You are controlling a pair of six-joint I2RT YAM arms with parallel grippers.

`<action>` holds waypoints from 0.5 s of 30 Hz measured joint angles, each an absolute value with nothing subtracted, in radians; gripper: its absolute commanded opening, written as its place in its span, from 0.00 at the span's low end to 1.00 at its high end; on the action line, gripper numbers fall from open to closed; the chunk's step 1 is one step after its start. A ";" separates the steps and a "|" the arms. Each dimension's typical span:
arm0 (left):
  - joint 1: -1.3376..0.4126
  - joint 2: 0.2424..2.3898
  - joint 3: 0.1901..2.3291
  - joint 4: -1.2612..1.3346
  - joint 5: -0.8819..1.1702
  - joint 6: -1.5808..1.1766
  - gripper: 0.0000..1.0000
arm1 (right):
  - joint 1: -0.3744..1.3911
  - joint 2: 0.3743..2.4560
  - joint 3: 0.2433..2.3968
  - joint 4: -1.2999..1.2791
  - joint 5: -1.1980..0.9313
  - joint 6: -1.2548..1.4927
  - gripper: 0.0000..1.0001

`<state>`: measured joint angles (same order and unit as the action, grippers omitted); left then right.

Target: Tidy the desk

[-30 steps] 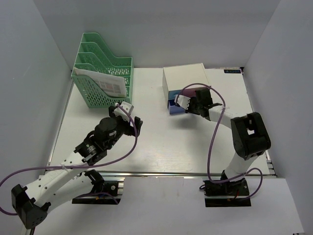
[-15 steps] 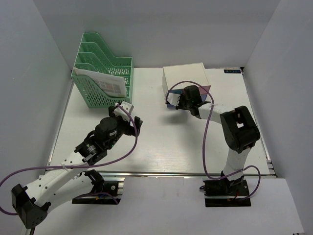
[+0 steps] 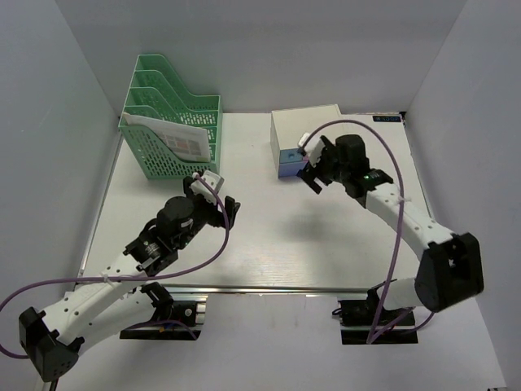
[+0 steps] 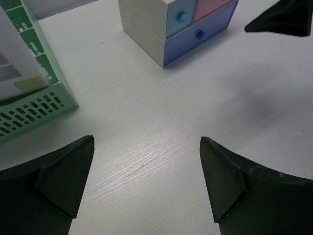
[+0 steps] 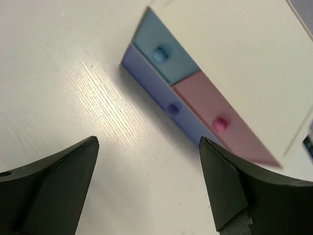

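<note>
The right gripper (image 3: 312, 165) is spread wide and holds nothing. A moment ago it was right up at the box (image 3: 308, 128), where a drawer stuck out. Now it has pulled back and hangs just in front of the box. The blue drawer (image 5: 160, 54), the pink drawer (image 5: 215, 106) and the purple drawer (image 5: 171, 110) all look pushed in, so that job looks done. The left gripper (image 4: 146, 149) is spread too and empty. It has not moved, high over the desk (image 3: 269, 236) near the green rack (image 3: 167, 130).
</note>
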<state>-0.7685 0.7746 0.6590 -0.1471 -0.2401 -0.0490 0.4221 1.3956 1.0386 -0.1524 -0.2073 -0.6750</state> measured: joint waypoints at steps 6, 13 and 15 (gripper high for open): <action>-0.768 0.777 0.627 -0.129 -0.189 -0.049 0.98 | 0.391 1.268 0.959 -0.164 -0.103 -0.362 0.89; -0.768 0.778 0.612 -0.130 -0.163 -0.053 0.98 | 0.352 1.079 0.741 -0.109 -0.066 -0.220 0.89; -0.768 0.778 0.609 -0.130 -0.158 -0.053 0.98 | 0.332 1.017 0.675 -0.080 -0.080 -0.194 0.89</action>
